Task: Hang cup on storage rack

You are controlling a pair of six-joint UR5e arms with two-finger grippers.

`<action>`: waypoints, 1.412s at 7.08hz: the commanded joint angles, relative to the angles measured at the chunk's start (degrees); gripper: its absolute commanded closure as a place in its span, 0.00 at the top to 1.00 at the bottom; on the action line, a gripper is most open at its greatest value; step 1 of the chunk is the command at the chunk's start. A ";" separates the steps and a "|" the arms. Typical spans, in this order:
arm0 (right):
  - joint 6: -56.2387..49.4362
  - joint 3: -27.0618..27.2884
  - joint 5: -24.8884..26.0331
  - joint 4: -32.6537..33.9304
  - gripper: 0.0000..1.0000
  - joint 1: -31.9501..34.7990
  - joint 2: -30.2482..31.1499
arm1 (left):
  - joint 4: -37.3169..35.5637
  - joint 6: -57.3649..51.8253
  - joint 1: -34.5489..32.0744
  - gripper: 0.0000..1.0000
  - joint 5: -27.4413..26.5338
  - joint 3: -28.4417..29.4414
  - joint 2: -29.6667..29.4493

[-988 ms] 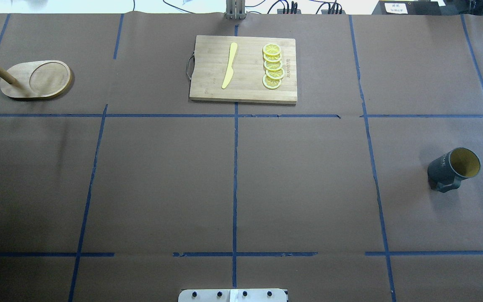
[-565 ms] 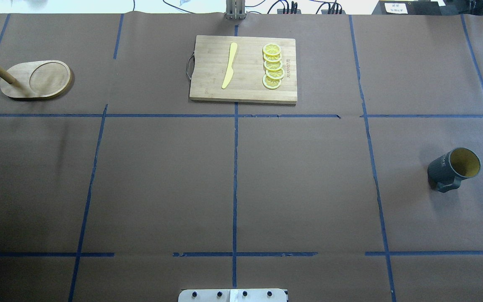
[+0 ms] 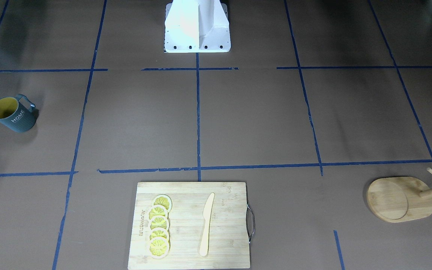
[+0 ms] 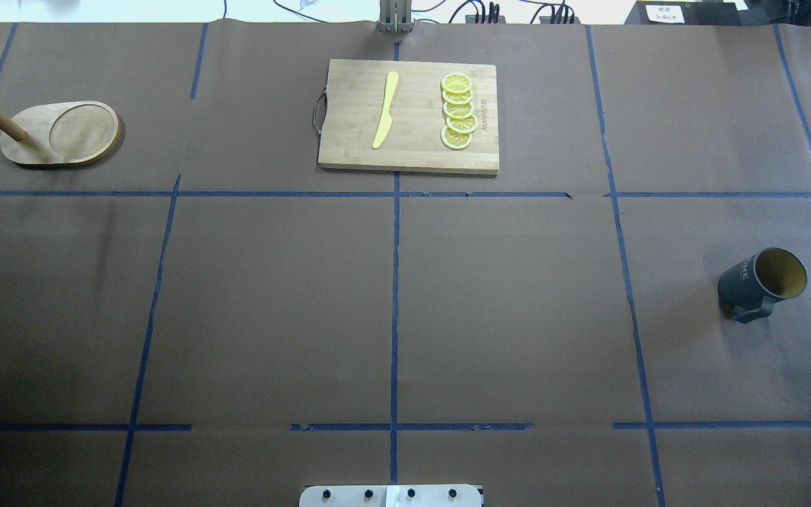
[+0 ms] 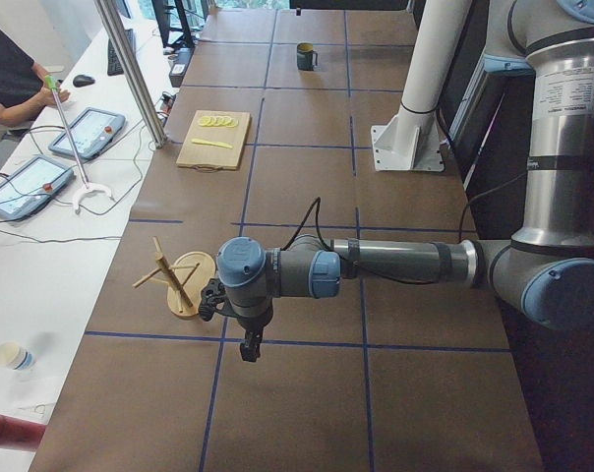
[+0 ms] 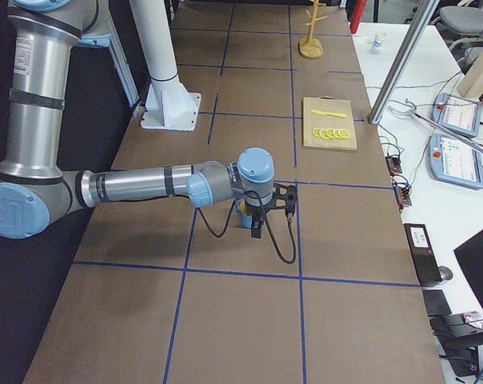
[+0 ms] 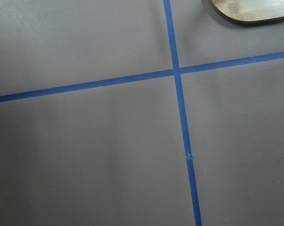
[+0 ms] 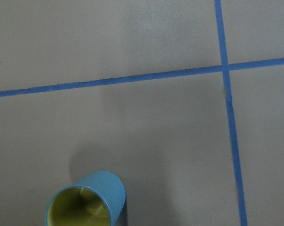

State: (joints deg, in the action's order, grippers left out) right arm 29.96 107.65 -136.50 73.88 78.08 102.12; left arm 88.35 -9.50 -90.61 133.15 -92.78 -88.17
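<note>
The cup [image 4: 761, 282], dark grey-blue with a yellow inside and "HOME" lettering, stands upright at the table's right side; it also shows in the front-facing view [image 3: 11, 114] and at the bottom of the right wrist view [image 8: 88, 202]. The storage rack [image 4: 60, 134], a bamboo oval base with a slanted post, stands at the far left [image 3: 399, 198]. My left gripper [image 5: 246, 347] hangs above the table near the rack [image 5: 184, 285]. My right gripper [image 6: 256, 232] hangs above the cup's area. Both show only in side views, and both are open.
A rectangular bamboo cutting board [image 4: 409, 116] with a yellow knife [image 4: 386, 109] and several lemon slices [image 4: 457, 111] lies at the far middle. Blue tape lines cross the brown table cover. The robot's white base [image 3: 197, 26] stands at the near edge.
</note>
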 commanded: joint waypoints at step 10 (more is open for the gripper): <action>13.90 -6.84 8.01 -9.28 0.25 -18.05 -2.37 | 0.07 0.01 0.00 1.00 0.00 -0.03 0.02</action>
State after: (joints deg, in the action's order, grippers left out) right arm 43.82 101.07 -128.27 64.61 60.19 99.72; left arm 88.41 -9.49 -90.61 133.15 -92.81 -88.23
